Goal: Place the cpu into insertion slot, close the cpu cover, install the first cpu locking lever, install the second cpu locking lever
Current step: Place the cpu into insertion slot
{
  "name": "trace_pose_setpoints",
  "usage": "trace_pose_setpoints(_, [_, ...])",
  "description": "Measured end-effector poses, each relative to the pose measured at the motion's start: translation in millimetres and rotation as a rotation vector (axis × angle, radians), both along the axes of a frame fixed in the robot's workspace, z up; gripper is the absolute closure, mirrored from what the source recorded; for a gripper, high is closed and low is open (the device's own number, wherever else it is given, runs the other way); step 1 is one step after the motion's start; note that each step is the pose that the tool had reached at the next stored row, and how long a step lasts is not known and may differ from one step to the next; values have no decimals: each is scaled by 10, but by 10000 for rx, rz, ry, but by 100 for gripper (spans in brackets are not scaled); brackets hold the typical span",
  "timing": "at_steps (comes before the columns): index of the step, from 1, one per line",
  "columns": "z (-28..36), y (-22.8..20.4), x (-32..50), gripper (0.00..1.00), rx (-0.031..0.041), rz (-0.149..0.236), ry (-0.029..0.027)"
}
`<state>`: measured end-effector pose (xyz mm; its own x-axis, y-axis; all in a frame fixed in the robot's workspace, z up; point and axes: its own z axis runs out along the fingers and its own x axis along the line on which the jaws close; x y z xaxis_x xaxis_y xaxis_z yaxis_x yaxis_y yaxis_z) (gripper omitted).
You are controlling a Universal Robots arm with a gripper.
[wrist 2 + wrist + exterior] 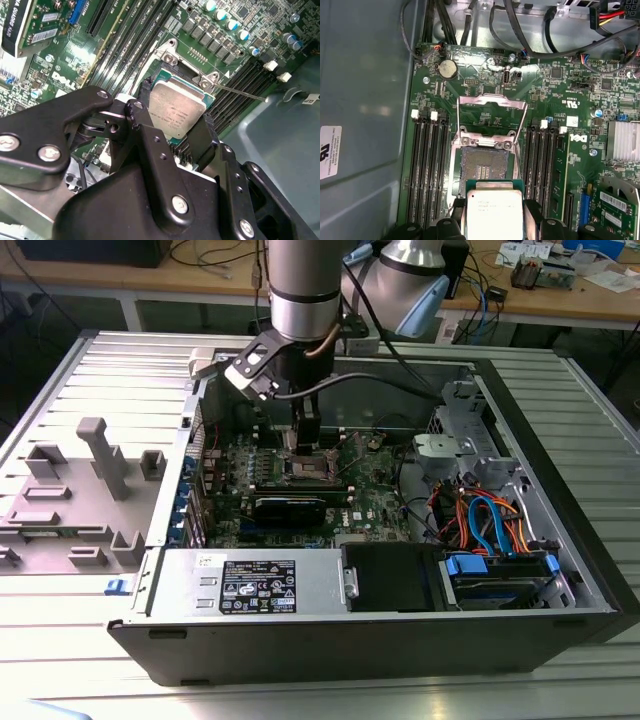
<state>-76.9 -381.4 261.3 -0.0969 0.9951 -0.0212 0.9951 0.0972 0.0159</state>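
The cpu, a silvery square chip with a green edge, hangs tilted just above the board with my gripper shut on it, black fingers pressing two opposite sides. The second wrist view shows the cpu between the same fingers. The insertion slot lies bare and dark right beside the chip. The cpu cover is flipped open beyond the slot, and both thin wire levers stand released. In the exterior view my gripper hovers over the insertion slot inside the open computer case.
Black memory slots flank the socket on both sides. A graphics card lies just in front of it, with a power supply nearer the case front. Coloured cables fill the exterior view's right. A grey fixture stands outside the case.
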Motion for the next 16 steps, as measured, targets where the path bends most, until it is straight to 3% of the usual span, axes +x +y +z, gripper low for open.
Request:
trace_pose_setpoints(7, [-46,0,42,45,0,0,2])
trace_pose_setpoints(13, [-217,2,110,45,1,-17,33])
trace_pose_setpoints(16, [-262,11,122,45,-1,-54,38])
